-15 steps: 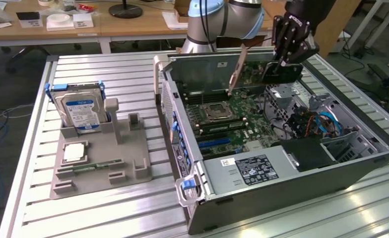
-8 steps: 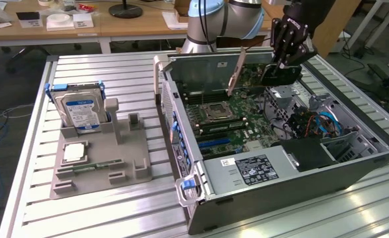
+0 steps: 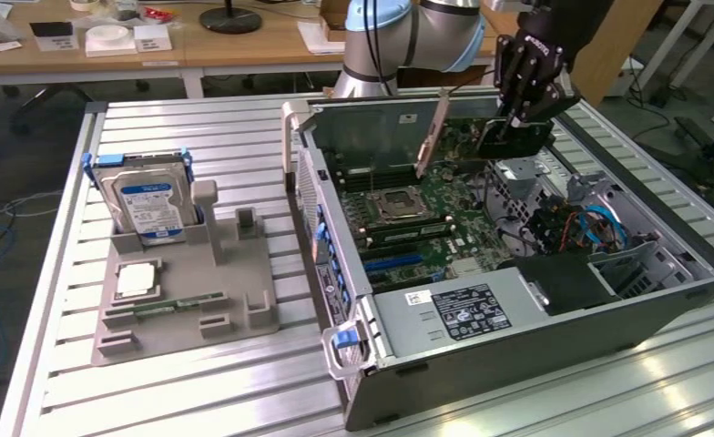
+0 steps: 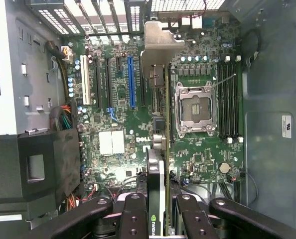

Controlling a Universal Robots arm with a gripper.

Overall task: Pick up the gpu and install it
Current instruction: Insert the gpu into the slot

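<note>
The computer case (image 3: 515,355) sits on the table (image 3: 211,127) at the exterior view's right. The tray (image 3: 229,282) lies beside it at the exterior view's left, with the hard drive (image 3: 148,205) standing in it. Inside the case, the gpu (image 4: 158,164) hangs in the gripper (image 4: 158,211) over the motherboard (image 3: 448,214).

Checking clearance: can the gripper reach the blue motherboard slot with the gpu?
Probably yes: the gripper holds the gpu above the open case, and nothing covers the blue slot.
</note>
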